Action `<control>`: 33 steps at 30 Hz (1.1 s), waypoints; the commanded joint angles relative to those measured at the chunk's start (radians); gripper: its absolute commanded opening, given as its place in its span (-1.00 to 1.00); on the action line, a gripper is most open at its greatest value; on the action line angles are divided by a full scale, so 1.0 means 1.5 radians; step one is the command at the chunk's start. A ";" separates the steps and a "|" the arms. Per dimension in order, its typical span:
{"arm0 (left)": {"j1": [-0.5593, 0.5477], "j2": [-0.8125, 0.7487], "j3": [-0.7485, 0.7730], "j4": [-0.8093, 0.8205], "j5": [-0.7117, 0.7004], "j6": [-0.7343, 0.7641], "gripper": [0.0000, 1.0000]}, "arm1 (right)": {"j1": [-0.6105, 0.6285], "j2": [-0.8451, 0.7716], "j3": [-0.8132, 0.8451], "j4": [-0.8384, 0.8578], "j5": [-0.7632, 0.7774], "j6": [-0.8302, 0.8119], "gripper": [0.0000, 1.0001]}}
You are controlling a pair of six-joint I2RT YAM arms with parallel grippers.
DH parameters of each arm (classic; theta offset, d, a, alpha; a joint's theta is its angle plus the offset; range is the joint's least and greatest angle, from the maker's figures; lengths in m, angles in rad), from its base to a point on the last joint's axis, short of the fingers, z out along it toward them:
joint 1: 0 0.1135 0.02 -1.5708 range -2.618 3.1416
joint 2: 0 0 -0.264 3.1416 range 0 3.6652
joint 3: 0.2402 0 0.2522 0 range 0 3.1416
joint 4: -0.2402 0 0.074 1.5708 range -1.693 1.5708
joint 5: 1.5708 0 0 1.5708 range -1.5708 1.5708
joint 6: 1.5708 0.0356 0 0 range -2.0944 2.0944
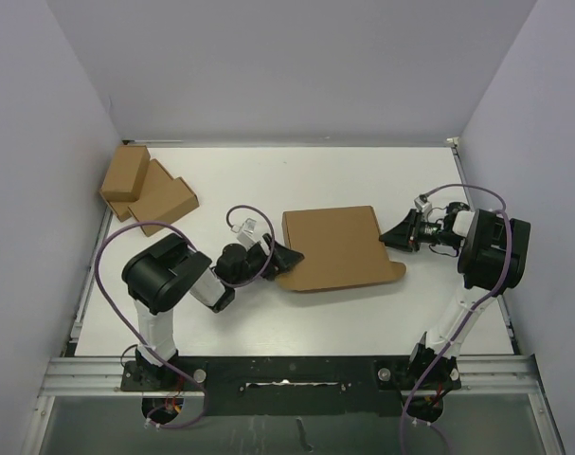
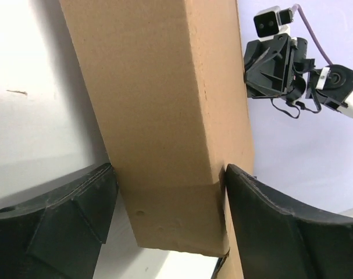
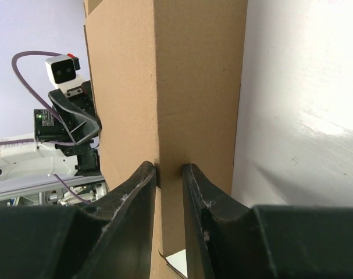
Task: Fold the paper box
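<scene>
The white, smooth table (image 1: 268,180) carries the paper box (image 1: 332,245) at its middle: a flat, matte brown cardboard rectangle with one rounded flap at its near right corner. The left gripper (image 1: 289,258) straddles the box's thick left end, its black angular fingers (image 2: 77,215) spread wide and pressed against both faces. The right gripper (image 1: 389,235) pinches a thin cardboard edge on the right side, fingers nearly together. Three smaller brown boxes (image 1: 145,192) lie overlapping at the far left.

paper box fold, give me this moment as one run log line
paper box: closed up, held between both arms | left gripper: closing on its left end | right gripper: shut on its right edge
</scene>
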 commanded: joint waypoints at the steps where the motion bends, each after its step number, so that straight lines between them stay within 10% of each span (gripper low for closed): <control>1: -0.012 0.033 0.015 0.119 -0.032 -0.033 0.27 | -0.003 0.020 0.001 0.004 0.099 -0.026 -0.67; 7: -0.013 0.000 0.006 0.100 -0.057 -0.036 0.06 | 0.002 0.003 0.010 -0.008 0.087 -0.046 -0.56; 18: 0.017 -0.129 -0.006 -0.031 -0.071 -0.081 -0.01 | 0.015 -0.231 0.117 -0.148 0.109 -0.280 0.50; 25: 0.053 -0.265 0.073 -0.338 -0.063 -0.139 0.00 | 0.202 -0.442 0.073 -0.152 0.169 -0.540 0.98; 33: 0.112 -0.363 0.188 -0.676 -0.025 -0.172 0.00 | 0.395 -0.522 0.024 -0.127 0.220 -0.814 0.96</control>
